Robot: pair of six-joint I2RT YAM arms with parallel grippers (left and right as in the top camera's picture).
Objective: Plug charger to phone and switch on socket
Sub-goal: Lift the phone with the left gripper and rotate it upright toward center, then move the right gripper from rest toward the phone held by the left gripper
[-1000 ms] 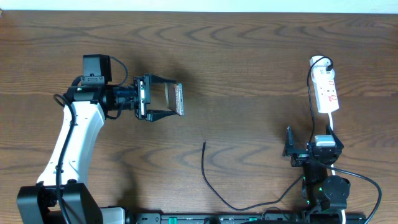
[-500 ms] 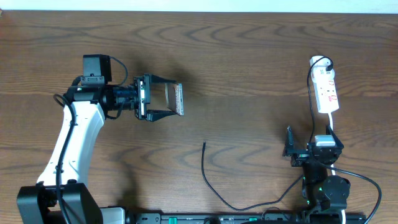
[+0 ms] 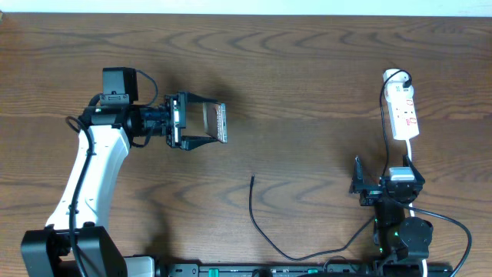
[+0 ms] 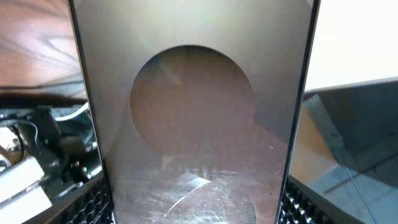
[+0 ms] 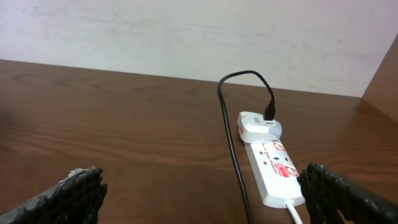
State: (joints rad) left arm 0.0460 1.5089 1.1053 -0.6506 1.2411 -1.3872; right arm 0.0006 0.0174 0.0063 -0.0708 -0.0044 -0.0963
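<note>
Right gripper (image 5: 205,200), near right corner of the brown wooden table (image 3: 307,77): jaws wide apart, empty. Thin black charger cable (image 3: 250,201): free tip lies loose near the middle of the table, unplugged. Left gripper (image 3: 216,122), left of centre: clamped on the flat glossy brownish-grey phone (image 4: 193,124), held on edge. White power-strip socket (image 3: 403,114), far right edge: untouched, switch state unreadable. Judgement: phone secured; plugging and switching both remain.
</note>
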